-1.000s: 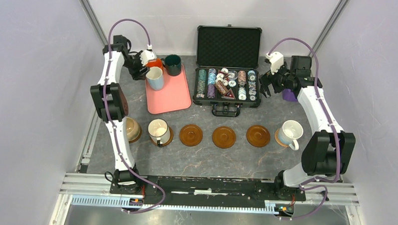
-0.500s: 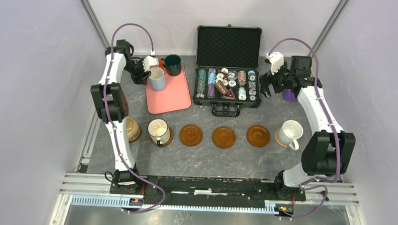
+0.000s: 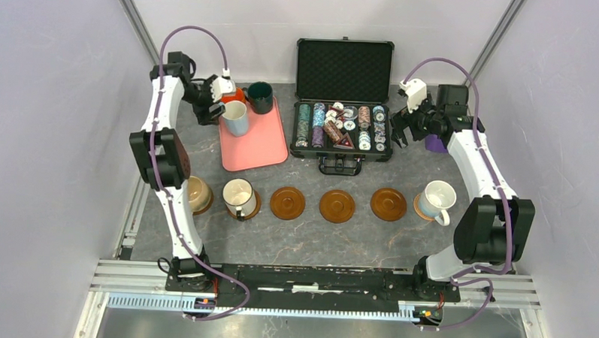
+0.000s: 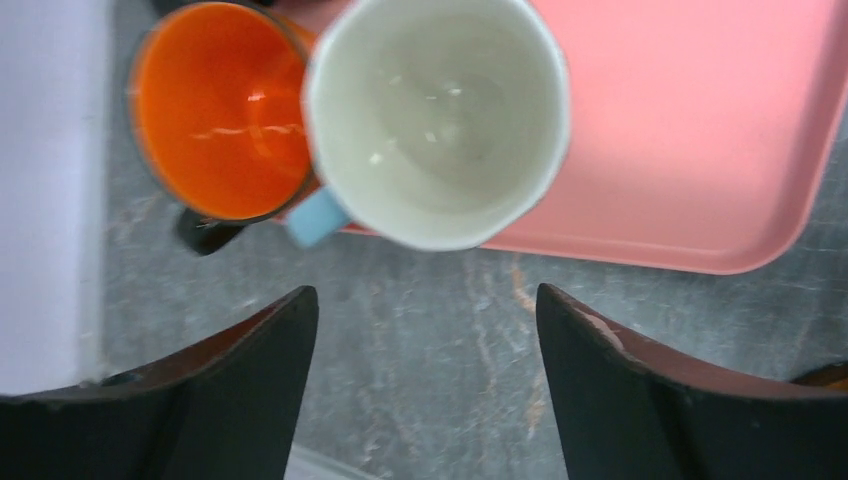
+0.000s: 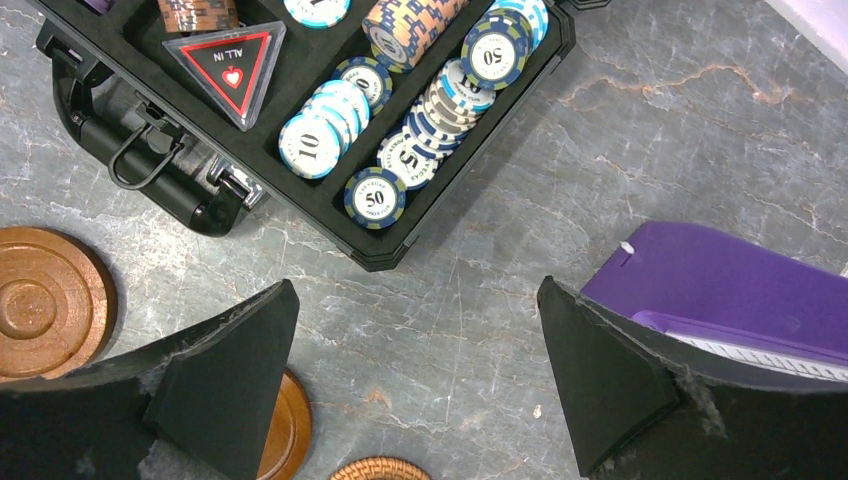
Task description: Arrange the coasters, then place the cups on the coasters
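Status: coasters (image 3: pixel 336 206) are laid out, six in a row on the near side of the tabletop (image 3: pixel 301 240). Three carry cups: tan mug (image 3: pixel 198 194) and white dark-rim mug (image 3: pixel 239 197) at the left end, white mug (image 3: pixel 437 198) on the woven coaster (image 3: pixel 418 206) at the right end. The middle three are bare. So we read this as the cup-placing phase, w/ three cups to go.

Those three sit at the far end of the pink tray (image 3: pixel 256 149): lt-blue mug (image 4: pixel 435 120), orange mug (image 4: pixel 220 110) just beside it, maybe touching, and dk-green mug (image 3: pixel 260 97) further right.

Left pincer (image 4: pixel 425 298) is spread wide, nothing in it. It hangs over the tabletop just off the tray edge, lined up w/ the lt-blue mug. The handle (image 4: pixel 315 215) points off to the left.

Right pincer (image 5: pixel 415 290) is also wide open and empty, parked between the chip case (image 5: pixel 330 120) and the purple box (image 5: pixel 730 290).

Next move, our call: ease left fwd and down to straddle the lt-blue rim or wall, close, lift straight up. Orange is tight alongside, so the finger on that side needs care not to nudge it. Then carry to the nearest bare coaster.
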Controlling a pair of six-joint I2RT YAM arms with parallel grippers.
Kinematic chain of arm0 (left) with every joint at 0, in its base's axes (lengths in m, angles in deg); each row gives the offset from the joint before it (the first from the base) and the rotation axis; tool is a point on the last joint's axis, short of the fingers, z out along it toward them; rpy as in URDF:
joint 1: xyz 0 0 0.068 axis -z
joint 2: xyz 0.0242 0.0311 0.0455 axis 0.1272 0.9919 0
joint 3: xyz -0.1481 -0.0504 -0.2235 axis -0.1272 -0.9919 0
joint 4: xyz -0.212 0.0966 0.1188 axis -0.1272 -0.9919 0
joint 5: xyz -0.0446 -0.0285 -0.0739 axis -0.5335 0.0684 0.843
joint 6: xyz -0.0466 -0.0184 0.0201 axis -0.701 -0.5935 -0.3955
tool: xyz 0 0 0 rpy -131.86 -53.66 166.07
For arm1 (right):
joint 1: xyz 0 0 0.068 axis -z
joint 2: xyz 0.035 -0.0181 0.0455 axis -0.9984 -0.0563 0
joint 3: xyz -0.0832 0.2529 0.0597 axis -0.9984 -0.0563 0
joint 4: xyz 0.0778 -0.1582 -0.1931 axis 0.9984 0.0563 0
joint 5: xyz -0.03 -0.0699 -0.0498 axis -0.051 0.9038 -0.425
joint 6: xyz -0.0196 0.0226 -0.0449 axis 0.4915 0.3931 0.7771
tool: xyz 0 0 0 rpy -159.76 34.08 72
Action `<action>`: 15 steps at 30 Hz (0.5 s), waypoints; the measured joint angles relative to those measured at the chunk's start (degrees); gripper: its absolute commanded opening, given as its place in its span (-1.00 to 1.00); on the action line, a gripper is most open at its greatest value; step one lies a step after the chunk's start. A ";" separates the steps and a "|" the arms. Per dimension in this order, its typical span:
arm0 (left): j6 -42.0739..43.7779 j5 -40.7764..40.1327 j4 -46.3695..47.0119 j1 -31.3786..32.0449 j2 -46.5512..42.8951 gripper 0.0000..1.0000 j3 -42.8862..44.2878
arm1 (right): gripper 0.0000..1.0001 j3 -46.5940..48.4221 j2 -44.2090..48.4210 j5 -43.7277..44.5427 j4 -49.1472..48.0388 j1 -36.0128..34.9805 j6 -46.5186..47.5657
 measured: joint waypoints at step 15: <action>9.51 -0.07 2.91 0.13 5.88 0.84 6.78 | 0.96 -1.86 0.87 0.31 0.04 0.00 -0.02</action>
